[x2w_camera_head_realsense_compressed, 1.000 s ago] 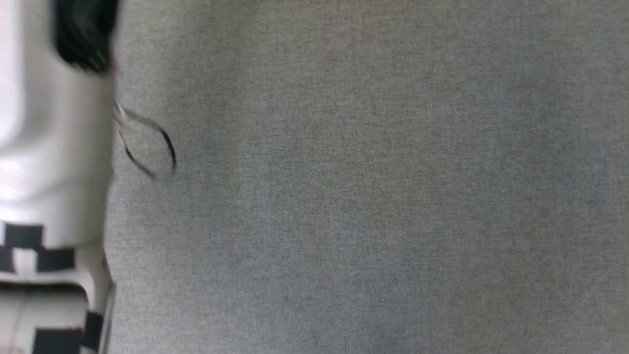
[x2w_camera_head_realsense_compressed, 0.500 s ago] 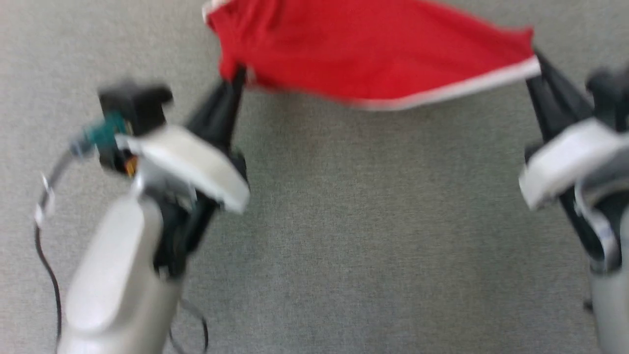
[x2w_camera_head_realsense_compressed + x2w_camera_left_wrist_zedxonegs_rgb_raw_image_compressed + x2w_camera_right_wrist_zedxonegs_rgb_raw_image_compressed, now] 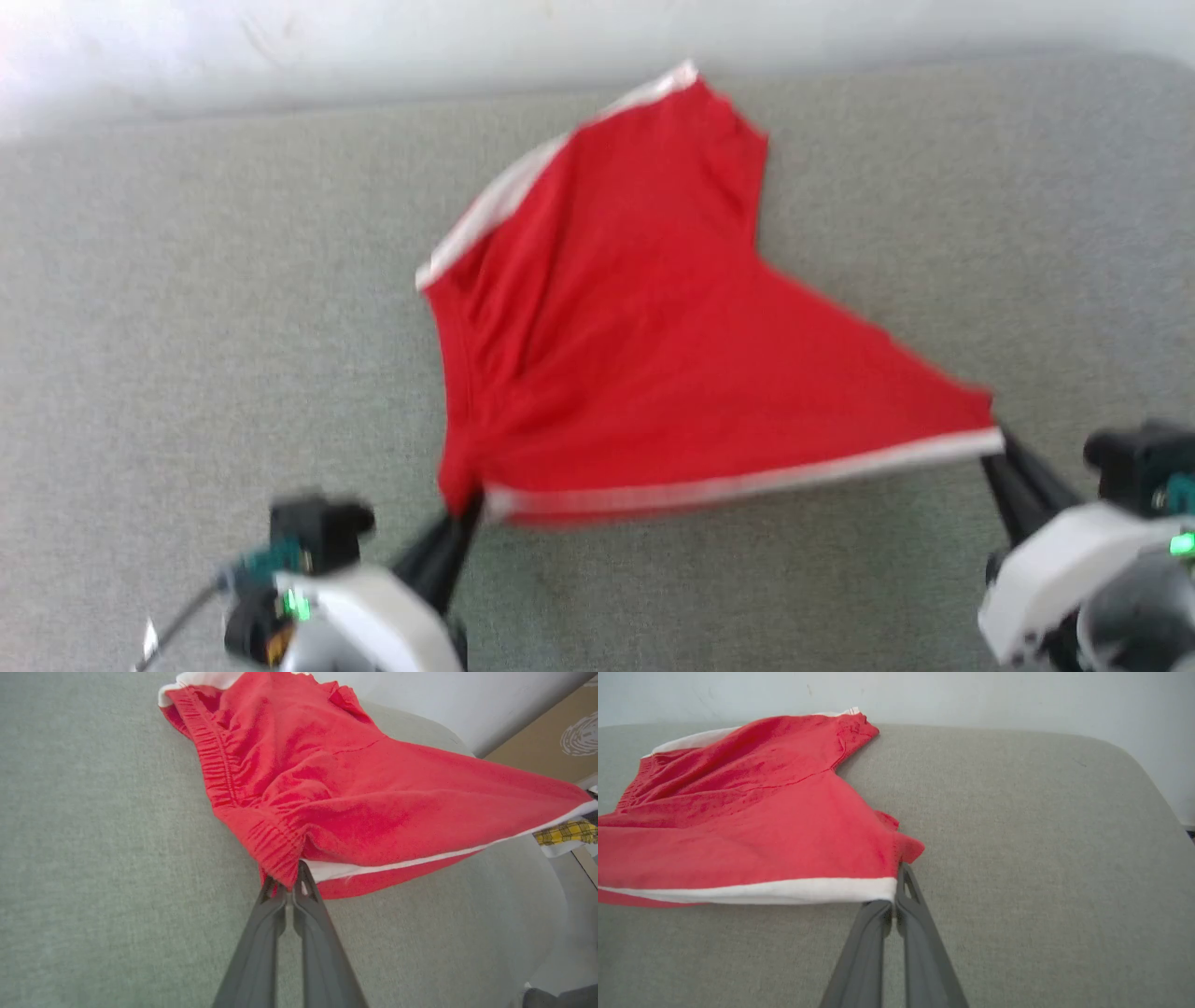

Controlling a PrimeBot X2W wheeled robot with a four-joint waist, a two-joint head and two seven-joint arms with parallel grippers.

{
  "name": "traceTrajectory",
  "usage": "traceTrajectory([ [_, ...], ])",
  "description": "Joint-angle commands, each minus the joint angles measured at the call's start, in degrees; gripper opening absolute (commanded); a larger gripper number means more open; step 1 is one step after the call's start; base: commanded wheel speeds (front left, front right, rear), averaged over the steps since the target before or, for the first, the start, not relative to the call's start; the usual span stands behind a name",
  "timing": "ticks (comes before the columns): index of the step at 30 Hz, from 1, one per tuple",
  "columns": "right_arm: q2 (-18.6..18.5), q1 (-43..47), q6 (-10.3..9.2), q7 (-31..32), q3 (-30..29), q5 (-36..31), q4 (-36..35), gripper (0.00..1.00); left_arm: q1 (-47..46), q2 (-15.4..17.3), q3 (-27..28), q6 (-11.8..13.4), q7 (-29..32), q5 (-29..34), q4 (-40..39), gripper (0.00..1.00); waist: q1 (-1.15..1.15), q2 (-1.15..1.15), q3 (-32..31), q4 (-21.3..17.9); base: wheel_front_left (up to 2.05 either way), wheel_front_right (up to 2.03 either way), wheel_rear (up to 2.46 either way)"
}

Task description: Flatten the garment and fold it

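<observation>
Nearest to the robot, the left gripper [image 3: 471, 509] has its two dark fingers pressed together on a corner of the red shorts [image 3: 653, 355]. The left wrist view shows that this corner is the end of the gathered waistband [image 3: 215, 765], pinched between the fingertips. The right gripper [image 3: 994, 448] is closed in the same way. It is pinching the corner of the hem [image 3: 784, 891] at the end of one leg.

Between the two grippers the near edge of the shorts is pulled into an almost straight line, with a white strip along it. In the wrist views this edge seems raised a little from the surface, and a second red layer hangs just under the white strip.

Farther away, the rest of the shorts lies spread on a grey cloth-covered table [image 3: 187, 373], near its middle. The fabric has soft wrinkles, most of them close to the waistband, which runs away from the left gripper. The other leg points to the far side of the table and also has a white stripe down its outer side.

Behind the table's far edge is a pale wall [image 3: 373, 37]. In the left wrist view, beyond the rounded corner of the table, there is a piece of yellow checked cloth [image 3: 567, 831] and a brown panel [image 3: 537, 746] with a white scribble on it.
</observation>
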Motion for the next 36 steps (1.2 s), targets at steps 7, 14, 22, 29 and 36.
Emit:
traceTrajectory([
  [7,0.8,10.7,-0.1,4.6,-1.2,2.1,-4.6,0.0,11.3,2.1,-1.2,0.0,2.0,-4.0,-4.0,0.0,0.02,-0.01,-8.0,-0.2,0.0,0.0,0.0],
  [14,0.3,17.3,-0.1,9.6,-1.4,3.8,-10.3,0.0,16.6,3.3,-2.0,1.1,3.6,-5.1,-7.9,0.0,0.02,-0.01,-10.8,0.6,0.0,0.0,0.0],
  [22,0.4,19.8,-0.1,11.1,-1.6,4.5,-13.4,0.0,18.6,3.3,-1.4,2.5,2.8,-5.1,-10.6,0.0,0.02,-0.01,-10.7,1.7,0.0,0.0,0.0],
  [29,-3.3,13.8,-0.1,9.4,-2.1,2.5,-13.1,0.0,14.1,2.4,-0.3,2.4,0.9,-3.9,-10.1,0.0,0.02,-0.01,-6.1,2.7,0.0,0.0,0.0],
  [36,-11.7,-1.5,-0.1,9.8,-0.1,0.7,-9.5,0.0,3.7,1.0,1.0,2.7,1.2,-2.2,-8.2,0.0,0.02,-0.01,1.1,4.3,0.0,0.0,0.0],
])
